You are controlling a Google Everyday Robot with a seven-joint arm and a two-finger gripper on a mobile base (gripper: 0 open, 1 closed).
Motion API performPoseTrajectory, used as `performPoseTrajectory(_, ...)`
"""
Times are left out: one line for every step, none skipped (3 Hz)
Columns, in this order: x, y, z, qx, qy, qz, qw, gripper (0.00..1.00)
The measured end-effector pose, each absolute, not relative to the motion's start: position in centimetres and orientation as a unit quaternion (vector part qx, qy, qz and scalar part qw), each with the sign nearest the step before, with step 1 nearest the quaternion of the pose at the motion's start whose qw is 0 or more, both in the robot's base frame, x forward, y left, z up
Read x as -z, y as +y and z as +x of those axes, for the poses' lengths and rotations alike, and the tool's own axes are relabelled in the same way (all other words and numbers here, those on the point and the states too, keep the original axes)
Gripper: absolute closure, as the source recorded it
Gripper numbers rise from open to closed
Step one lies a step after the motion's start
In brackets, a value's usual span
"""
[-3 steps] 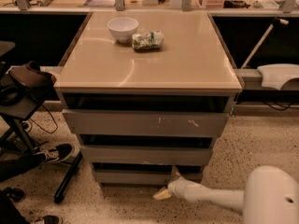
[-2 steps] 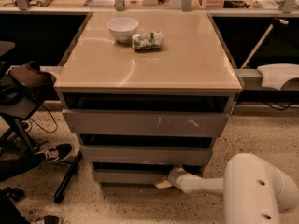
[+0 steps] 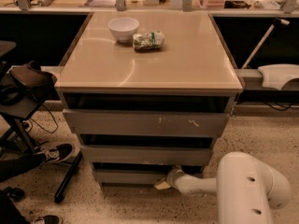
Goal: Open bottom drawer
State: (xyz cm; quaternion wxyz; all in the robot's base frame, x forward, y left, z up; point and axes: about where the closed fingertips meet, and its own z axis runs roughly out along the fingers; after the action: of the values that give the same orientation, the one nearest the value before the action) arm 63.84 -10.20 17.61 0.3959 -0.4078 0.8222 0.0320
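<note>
The bottom drawer (image 3: 126,176) is the lowest plain grey front of the cabinet, near the floor, with a dark gap above it. My gripper (image 3: 163,183) reaches in from the lower right on a white arm (image 3: 247,185). Its pale tip is in front of the right part of the bottom drawer, under the middle drawer (image 3: 145,155). The top drawer (image 3: 145,123) is the widest front, with white scratch marks.
A white bowl (image 3: 123,29) and a crumpled snack bag (image 3: 148,40) lie on the beige cabinet top (image 3: 187,64). A stool, dark bag (image 3: 29,80) and a person's shoe (image 3: 55,154) are at left. Speckled floor (image 3: 261,134) lies to the right.
The arm has swung left and toward the cabinet; the gripper tip moved in toward the bottom drawer. The drawer fronts look unchanged.
</note>
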Motion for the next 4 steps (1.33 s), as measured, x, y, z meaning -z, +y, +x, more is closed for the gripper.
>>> performPoseTrajectory(-15.64,-9.60,63.54,-0.044,0.826,-0.404,0.390,0.00)
performPoseTrajectory(-15.99,-9.59,63.54,-0.044,0.826,-0.404,0.390,0.19)
performPoseTrajectory(-15.99,-9.59,63.54,-0.044,0.826,-0.404,0.390,0.42)
performPoseTrajectory(-16.02,-9.59,63.54,-0.044,0.826,-0.404,0.390,0.65)
